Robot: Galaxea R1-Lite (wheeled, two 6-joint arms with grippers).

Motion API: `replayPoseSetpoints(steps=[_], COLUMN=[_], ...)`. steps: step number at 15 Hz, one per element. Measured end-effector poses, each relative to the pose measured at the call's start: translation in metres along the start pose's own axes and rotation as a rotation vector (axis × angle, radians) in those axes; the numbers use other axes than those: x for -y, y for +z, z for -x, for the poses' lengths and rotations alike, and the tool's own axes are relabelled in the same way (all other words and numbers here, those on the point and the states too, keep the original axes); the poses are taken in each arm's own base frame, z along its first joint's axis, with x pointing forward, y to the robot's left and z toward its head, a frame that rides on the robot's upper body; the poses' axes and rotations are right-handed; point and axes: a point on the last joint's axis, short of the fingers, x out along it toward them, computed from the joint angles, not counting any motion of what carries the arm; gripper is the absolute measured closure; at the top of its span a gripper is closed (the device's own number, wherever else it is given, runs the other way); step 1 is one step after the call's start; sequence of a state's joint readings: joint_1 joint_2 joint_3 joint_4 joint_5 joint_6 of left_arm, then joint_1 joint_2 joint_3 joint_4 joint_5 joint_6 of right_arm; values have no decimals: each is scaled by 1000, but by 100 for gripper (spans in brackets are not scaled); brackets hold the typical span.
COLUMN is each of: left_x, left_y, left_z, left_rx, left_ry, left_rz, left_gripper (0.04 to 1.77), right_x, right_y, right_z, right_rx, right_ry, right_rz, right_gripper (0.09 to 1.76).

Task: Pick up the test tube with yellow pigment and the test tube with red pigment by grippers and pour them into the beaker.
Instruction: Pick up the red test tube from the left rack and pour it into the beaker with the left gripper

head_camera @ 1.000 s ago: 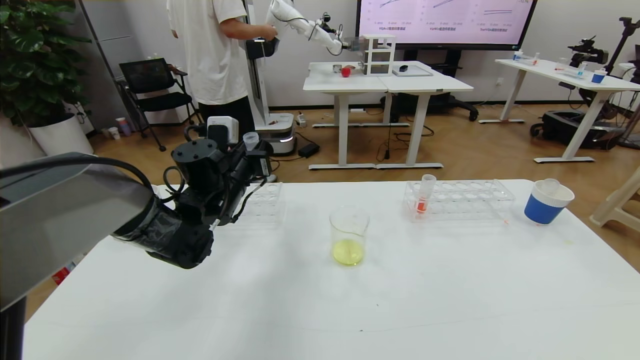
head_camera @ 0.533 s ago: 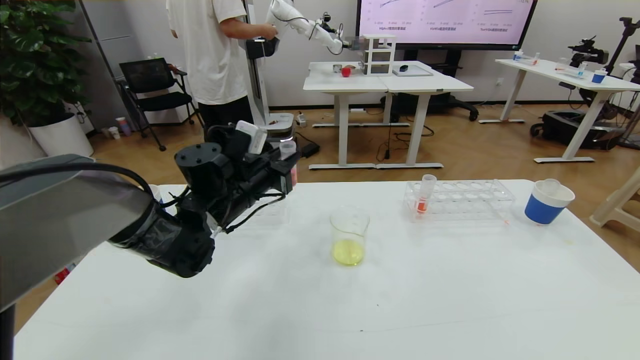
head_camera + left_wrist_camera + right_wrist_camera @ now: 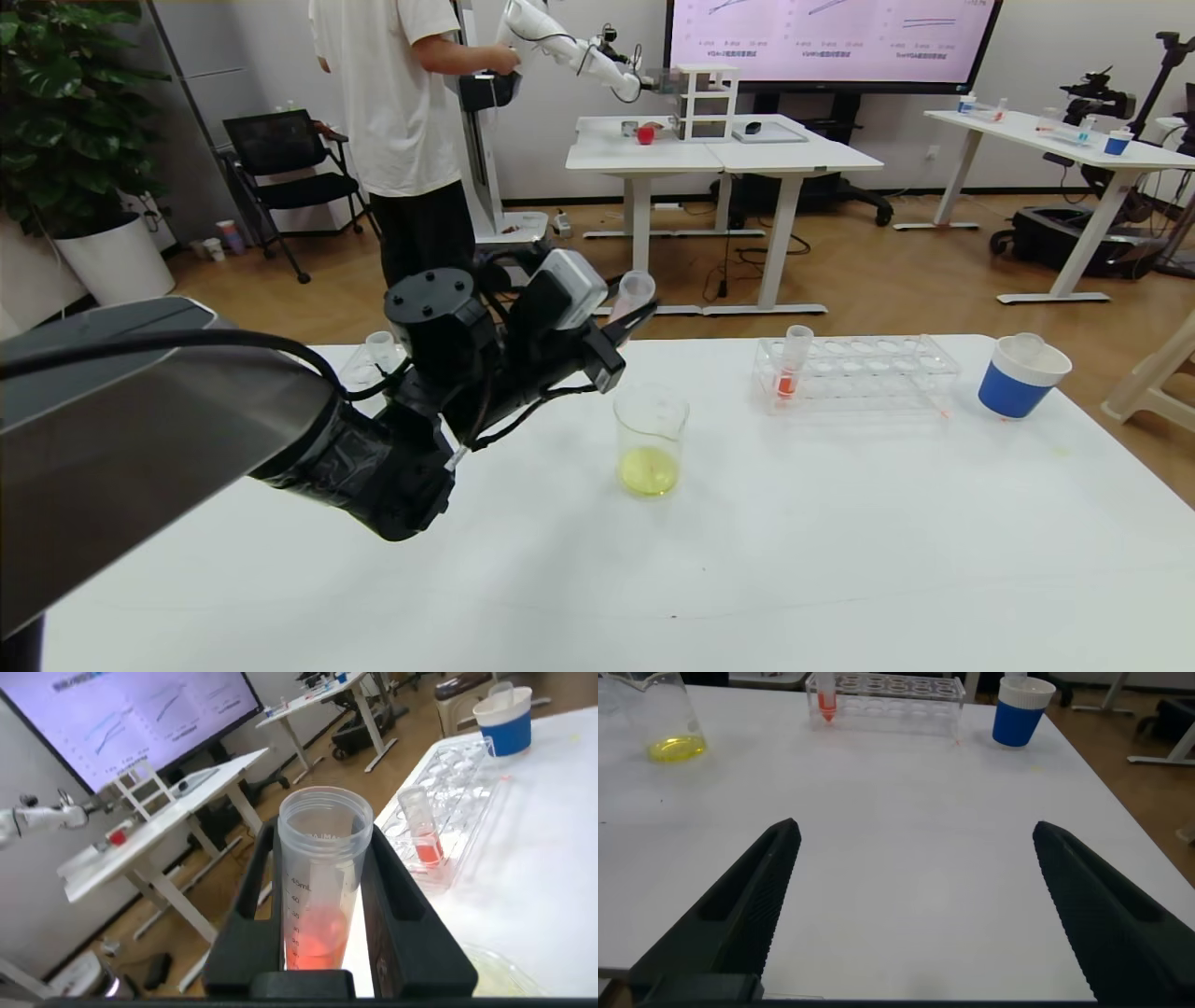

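My left gripper (image 3: 631, 312) is shut on the test tube with red pigment (image 3: 636, 286), a clear tube with salmon-red liquid at its bottom (image 3: 320, 938). The tube leans, its open mouth up and toward the right. It hangs just above and behind the left part of the beaker's rim. The beaker (image 3: 651, 439) stands mid-table with yellow liquid in its bottom. In the left wrist view the black fingers (image 3: 397, 910) clamp the tube on both sides. The test tube with yellow pigment is out of view. My right gripper (image 3: 915, 905) hovers open over bare table near the front.
A clear rack (image 3: 868, 373) at the back right holds a tube of orange-red liquid (image 3: 792, 366). A blue-and-white paper cup (image 3: 1022, 375) stands beside it. Another rack (image 3: 359, 369) at the back left holds a clear tube (image 3: 380, 347). A person and other tables are behind.
My left arm has swung right from the left rack to the beaker, carrying the red tube. The tube has tipped from upright to leaning. The right gripper has stayed open.
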State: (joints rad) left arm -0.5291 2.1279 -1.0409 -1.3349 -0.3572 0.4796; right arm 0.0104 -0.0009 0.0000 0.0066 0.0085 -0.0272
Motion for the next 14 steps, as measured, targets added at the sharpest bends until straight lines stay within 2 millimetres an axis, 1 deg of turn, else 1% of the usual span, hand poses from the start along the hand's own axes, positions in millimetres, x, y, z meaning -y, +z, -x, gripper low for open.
replayPoseSetpoints(steps=[3, 9, 11, 14], left_x=[-5, -7, -11, -18], left_y=[-9, -37, -43, -47], left_z=[-2, -3, -5, -11], left_rx=[57, 164, 198, 242], left_ry=[-87, -224, -234, -225], left_rz=[-199, -507, -596, -704], left_gripper=[131, 131, 131, 131], right_x=[0, 0, 0, 0], right_y=[0, 0, 0, 0], right_z=[0, 0, 0, 0], right_rx=[0, 1, 0, 0], right_ry=[0, 0, 0, 0], right_rz=[0, 0, 0, 0], right_gripper=[11, 11, 11, 11])
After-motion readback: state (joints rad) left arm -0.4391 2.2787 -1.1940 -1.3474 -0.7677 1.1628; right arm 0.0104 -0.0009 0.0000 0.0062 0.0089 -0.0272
